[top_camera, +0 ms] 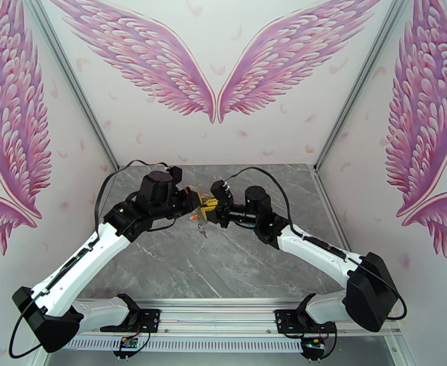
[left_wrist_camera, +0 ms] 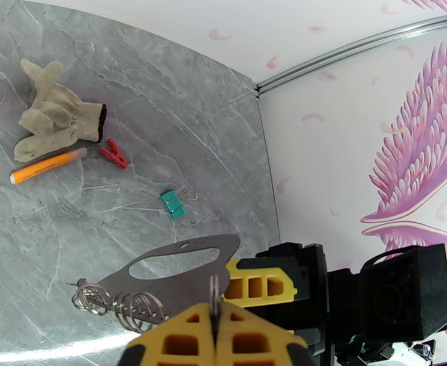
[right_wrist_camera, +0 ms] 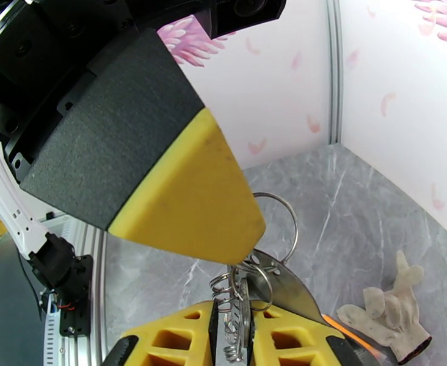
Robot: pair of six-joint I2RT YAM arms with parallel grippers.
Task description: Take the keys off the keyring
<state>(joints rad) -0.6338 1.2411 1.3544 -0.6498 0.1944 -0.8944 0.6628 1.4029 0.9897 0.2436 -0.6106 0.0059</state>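
L gripper [left_wrist_camera: 214,311]: jaws shut tight, pinching a thin split ring [left_wrist_camera: 213,295] edge-on betw its yellow tips. Seen from the R wrist cam, that ring loops out from under L's yellow finger. Both grippers meet tip to tip in mid-air over the grey marble table [top_camera: 223,263], approx centre. Keyring [left_wrist_camera: 174,269] sits just beyond L's tips, clear of the table, lying roughly flat w/ a slight tilt; the pinched ring is right at its near edge. It's a flat silver-grey metal oval w/ a long open slot down the middle. A bunch of wire coils/rings [left_wrist_camera: 132,305] hangs at its end away from the R gripper. Small grey keys [top_camera: 203,229] dangle just below the two grippers in the top view, too small for detail. R gripper [right_wrist_camera: 236,321]: jaws narrow, clamped on the keyring's other end, plate edge-on betw its yellow fingers, coils crowded into the same gap
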